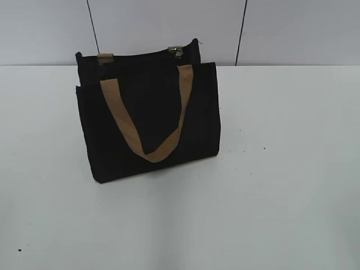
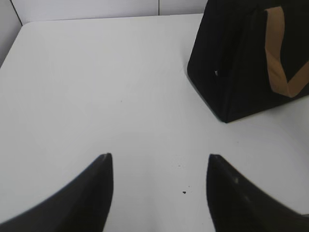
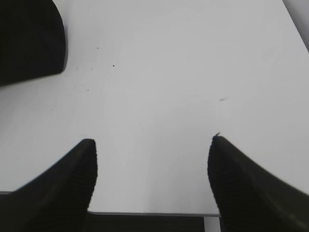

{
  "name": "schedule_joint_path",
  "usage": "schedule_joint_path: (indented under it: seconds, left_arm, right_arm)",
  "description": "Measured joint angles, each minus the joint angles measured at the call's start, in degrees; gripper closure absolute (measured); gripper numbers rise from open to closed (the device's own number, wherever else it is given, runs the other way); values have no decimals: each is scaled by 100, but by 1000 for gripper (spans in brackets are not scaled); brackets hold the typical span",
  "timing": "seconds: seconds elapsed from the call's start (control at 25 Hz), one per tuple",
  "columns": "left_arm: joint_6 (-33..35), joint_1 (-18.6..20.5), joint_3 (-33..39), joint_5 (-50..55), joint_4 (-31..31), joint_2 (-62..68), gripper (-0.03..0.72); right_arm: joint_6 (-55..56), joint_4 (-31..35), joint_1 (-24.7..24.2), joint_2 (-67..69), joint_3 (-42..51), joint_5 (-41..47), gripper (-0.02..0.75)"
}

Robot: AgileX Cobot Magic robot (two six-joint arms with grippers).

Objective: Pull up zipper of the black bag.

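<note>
Right now the black bag stands upright on the white table, a little left of the middle and towards the back wall. One tan handle hangs down across its front panel in a loop. Along the top edge runs the zipper, and its small silver pull sits near the right end of that edge.

Both arms are well apart from the bag. The left gripper hovers over bare tabletop with its jaws spread wide, the bag's corner up at the right of its wrist view. The right gripper is likewise spread above the table's near edge, gripping nothing, with the bag a dark shape at the upper left.
</note>
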Motion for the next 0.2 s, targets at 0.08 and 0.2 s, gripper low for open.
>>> schedule_joint_path:
  seconds: [0.08,0.2]
  left_arm:
    - [0,0,0,0,0,0,220]
    - [0,0,0,-4,0,0,220]
  right_arm:
    - [0,0,0,0,0,0,193]
    - [2,0,0,0,0,0,193]
